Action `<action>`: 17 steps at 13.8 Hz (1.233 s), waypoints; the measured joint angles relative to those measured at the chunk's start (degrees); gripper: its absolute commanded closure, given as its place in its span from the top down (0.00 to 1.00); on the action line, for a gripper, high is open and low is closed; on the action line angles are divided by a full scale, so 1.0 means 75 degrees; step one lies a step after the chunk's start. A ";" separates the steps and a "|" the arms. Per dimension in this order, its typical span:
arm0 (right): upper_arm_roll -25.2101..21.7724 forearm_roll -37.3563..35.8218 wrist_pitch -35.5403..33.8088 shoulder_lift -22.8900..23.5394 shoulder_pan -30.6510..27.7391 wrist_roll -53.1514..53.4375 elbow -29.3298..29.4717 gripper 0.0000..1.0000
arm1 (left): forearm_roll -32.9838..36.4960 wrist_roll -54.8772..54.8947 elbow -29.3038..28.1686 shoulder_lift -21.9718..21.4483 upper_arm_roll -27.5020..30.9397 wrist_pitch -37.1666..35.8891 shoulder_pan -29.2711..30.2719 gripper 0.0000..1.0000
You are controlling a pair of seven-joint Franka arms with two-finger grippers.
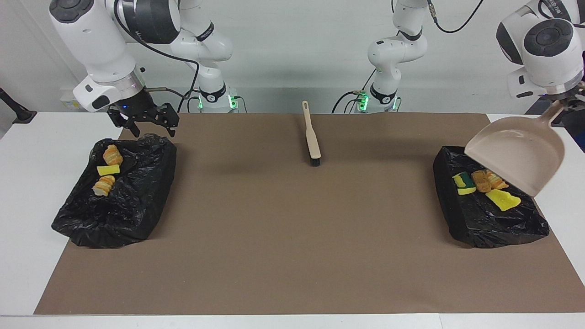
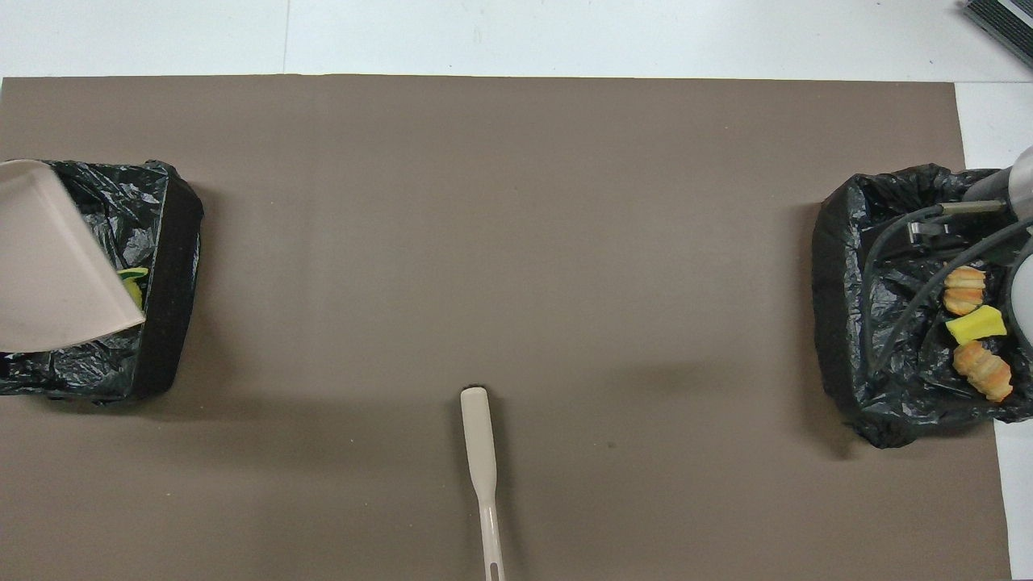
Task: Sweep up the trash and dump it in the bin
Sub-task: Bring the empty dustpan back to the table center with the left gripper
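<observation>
Seemingly the dumping step, facing view: left gripper (image 1: 568, 98) grasps the dustpan (image 1: 516, 153) handle, pan tilted over its bin (image 1: 484, 219); trash (image 1: 484, 183) lies below. Right gripper (image 1: 144, 119), released, hangs above the other bin (image 1: 123, 205) holding more scraps (image 1: 107, 170). Next: set the pan down. Overhead view: pan (image 2: 48, 258) hides most trash; brush (image 2: 482, 468) lies apart.

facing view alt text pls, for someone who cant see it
The left gripper holds a beige dustpan tilted over a black-lined bin containing sponge and bread scraps. The right gripper hangs open over a second bin with more scraps; a brush lies on the brown mat.
</observation>
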 measured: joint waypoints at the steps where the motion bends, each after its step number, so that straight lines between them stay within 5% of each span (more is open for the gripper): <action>1: -0.0001 0.0000 0.0000 0.0000 0.0000 0.0000 0.0000 1.00 | -0.0581 -0.0435 -0.0001 0.0022 -0.0004 0.0014 -0.0130 0.00; 10: -0.0001 0.0001 0.0000 0.0000 0.0000 0.0001 -0.0001 1.00 | -0.3693 -0.6417 -0.0033 0.0931 -0.0098 0.1220 -0.2744 0.00; 17: -0.0001 0.0001 0.0000 0.0000 0.0000 0.0002 -0.0001 1.00 | -0.3955 -1.0860 0.0034 0.2324 -0.0107 0.2765 -0.4829 0.00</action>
